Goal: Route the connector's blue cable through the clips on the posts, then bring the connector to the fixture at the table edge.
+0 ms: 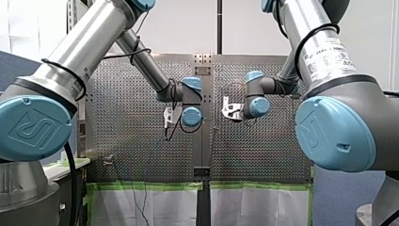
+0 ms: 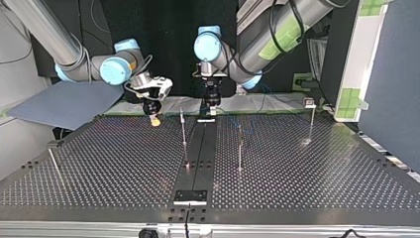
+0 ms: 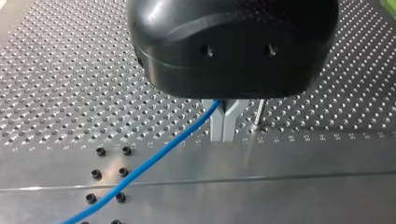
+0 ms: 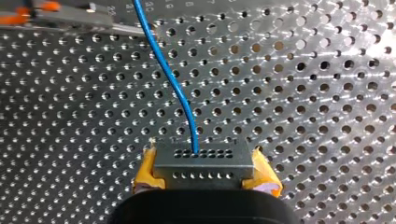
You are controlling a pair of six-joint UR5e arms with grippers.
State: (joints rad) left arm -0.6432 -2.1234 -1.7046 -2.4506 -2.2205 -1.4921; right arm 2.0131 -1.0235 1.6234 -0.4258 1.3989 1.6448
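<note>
In the right wrist view my right gripper (image 4: 205, 173) is shut on the grey metal connector (image 4: 201, 156), one yellow pad on each side. The blue cable (image 4: 175, 88) leaves the connector's face and runs ahead over the perforated table. In the left wrist view my left gripper (image 3: 224, 135) has its metal fingers shut on the blue cable (image 3: 154, 156), which trails away low over the plate. In the top view my right gripper (image 2: 155, 118) hangs at the far left edge of the table and my left gripper (image 2: 208, 110) is close beside it near the middle seam.
Thin upright posts (image 2: 183, 130) (image 2: 240, 151) (image 2: 312, 121) stand on the perforated table (image 2: 307, 183), and another rod (image 2: 53, 161) leans at the top view's left. A black fixture plate (image 2: 190, 196) sits at the near edge. An orange-tipped metal piece (image 4: 32, 14) lies ahead of my right gripper.
</note>
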